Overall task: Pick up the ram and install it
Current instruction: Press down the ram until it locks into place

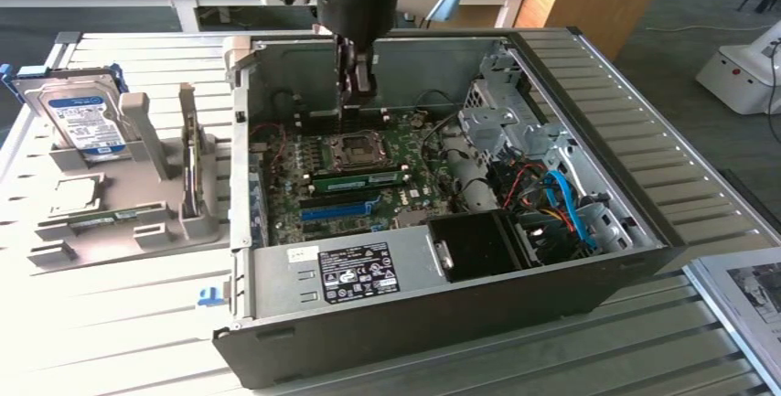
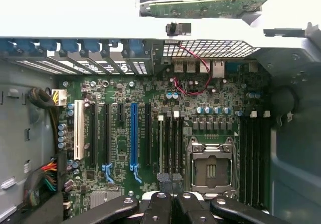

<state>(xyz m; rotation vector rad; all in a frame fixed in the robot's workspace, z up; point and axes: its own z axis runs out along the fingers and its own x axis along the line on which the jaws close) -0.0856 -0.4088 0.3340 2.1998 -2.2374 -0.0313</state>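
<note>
- The claw (image 1: 354, 94) hangs inside the open computer case (image 1: 635, 231), above the motherboard (image 1: 354, 176) near the case's far wall, its fingers (image 2: 173, 204) pressed together with nothing between them.
- The ram (image 1: 357, 177) lies seated in a slot just on the near side of the CPU socket (image 1: 351, 150) (green stick, dark chips along its face).
- A blue slot strip (image 1: 336, 209) runs nearer still.
- On the bench's (image 1: 110, 323) left edge in the exterior view, a grey holder (image 1: 123, 204) carries a hard drive (image 1: 83, 120).
</note>
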